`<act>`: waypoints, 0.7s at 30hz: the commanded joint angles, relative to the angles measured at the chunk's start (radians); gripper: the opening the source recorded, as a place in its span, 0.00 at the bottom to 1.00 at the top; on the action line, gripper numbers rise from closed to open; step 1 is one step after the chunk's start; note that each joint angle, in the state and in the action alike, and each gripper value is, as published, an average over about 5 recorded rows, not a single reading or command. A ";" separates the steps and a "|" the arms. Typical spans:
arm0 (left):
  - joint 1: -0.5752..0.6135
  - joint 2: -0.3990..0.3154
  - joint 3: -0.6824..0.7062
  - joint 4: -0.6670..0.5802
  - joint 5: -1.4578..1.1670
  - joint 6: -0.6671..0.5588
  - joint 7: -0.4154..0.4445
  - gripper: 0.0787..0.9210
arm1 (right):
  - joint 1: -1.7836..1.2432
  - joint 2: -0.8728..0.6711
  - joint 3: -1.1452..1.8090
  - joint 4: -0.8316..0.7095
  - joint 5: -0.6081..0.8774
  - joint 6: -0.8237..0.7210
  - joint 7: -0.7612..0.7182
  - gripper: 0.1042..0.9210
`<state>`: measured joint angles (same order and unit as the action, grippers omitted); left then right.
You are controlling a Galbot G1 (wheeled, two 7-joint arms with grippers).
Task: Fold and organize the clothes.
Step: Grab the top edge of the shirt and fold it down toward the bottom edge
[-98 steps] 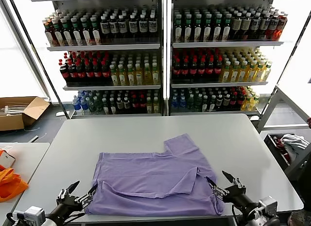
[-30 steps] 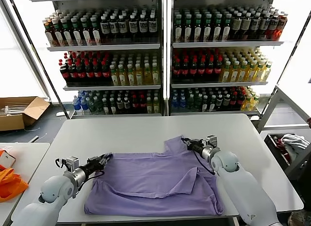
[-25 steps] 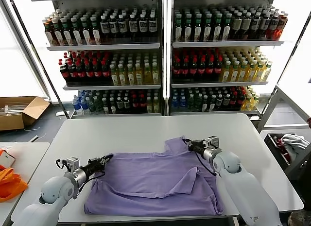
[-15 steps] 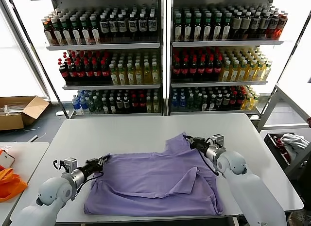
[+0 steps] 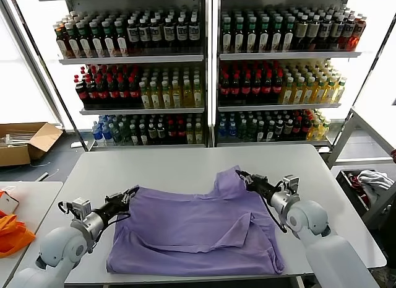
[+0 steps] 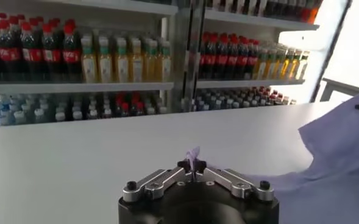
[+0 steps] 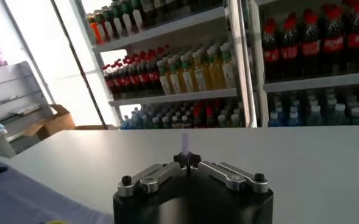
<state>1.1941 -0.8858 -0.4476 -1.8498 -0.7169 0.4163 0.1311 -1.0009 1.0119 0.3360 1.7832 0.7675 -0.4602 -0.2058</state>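
Presently both the left hand [image 5: 128,194] and right hand [image 5: 242,174] pinch far corners of the lavender T-shirt [image 5: 198,229] on the counter [image 5: 167,167]; such slight grips risk slipping during folding.

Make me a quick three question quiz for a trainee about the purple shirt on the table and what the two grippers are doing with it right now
1. True or false: the left gripper is shut on the T-shirt.
2. What does the right gripper pinch: (a) a bottle, (b) the T-shirt's far edge, (c) nothing?
3. What does the T-shirt lie on?

Key: 1 true. 2 b; the right wrist view shows fabric between its shut fingertips. 3 the grey table.
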 commanded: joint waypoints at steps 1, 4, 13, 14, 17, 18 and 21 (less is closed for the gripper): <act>0.211 0.014 -0.117 -0.230 -0.005 0.007 -0.045 0.01 | -0.271 -0.060 0.188 0.219 0.058 0.001 0.002 0.00; 0.290 0.021 -0.156 -0.263 -0.005 0.015 -0.042 0.01 | -0.365 -0.065 0.249 0.273 0.078 0.001 0.002 0.00; 0.457 0.035 -0.259 -0.335 -0.004 0.029 -0.033 0.01 | -0.651 -0.066 0.381 0.393 0.112 0.003 0.002 0.00; 0.477 0.036 -0.269 -0.342 -0.002 0.035 -0.033 0.01 | -0.673 -0.059 0.386 0.401 0.104 0.002 0.002 0.00; 0.546 0.044 -0.301 -0.354 0.013 0.056 -0.024 0.01 | -0.737 -0.031 0.389 0.416 0.058 -0.001 0.002 0.00; 0.564 0.046 -0.307 -0.352 0.022 0.059 -0.017 0.01 | -0.755 -0.023 0.386 0.416 0.040 -0.001 0.001 0.00; 0.603 0.046 -0.305 -0.329 0.105 0.058 0.027 0.01 | -0.792 -0.006 0.375 0.404 -0.007 -0.001 0.001 0.00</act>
<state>1.5775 -0.8424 -0.6700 -2.1339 -0.7105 0.4511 0.1104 -1.5775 0.9826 0.6441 2.1140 0.8175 -0.4620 -0.2044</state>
